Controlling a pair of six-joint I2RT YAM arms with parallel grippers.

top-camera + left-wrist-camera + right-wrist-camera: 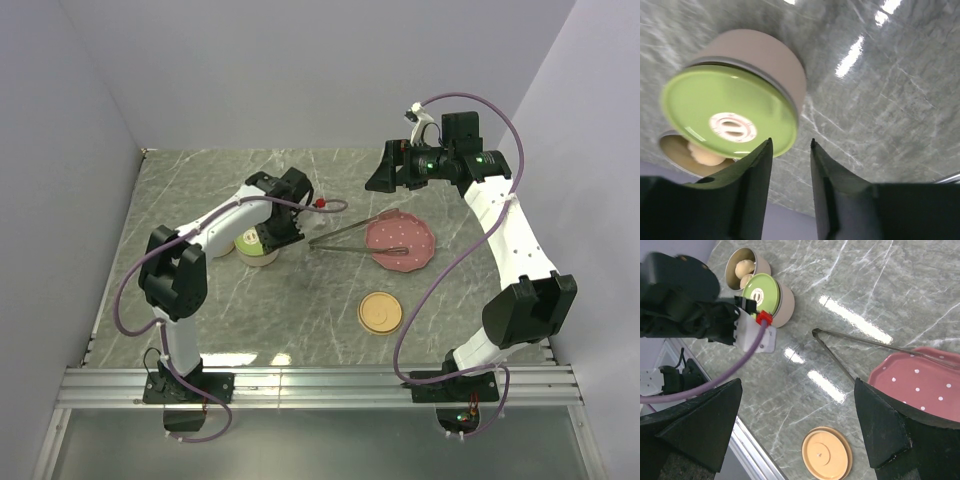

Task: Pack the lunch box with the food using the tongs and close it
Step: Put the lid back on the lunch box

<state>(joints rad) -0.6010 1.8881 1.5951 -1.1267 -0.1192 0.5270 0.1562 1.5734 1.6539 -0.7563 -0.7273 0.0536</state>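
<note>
The lunch box is two round beige tins side by side. One tin wears a green lid and the other tin is open with pale beige food balls inside. My left gripper hovers at the green lid's edge, open a little, with nothing between its fingers. The silver tongs lie flat on the table with their tips resting on the pink dotted plate. My right gripper hangs high above the plate's far side. It is wide open and empty.
A loose round tan lid lies on the marble table in front of the plate, also seen as the tan lid between my right fingers. Grey walls close in the left, back and right. A metal rail runs along the near edge.
</note>
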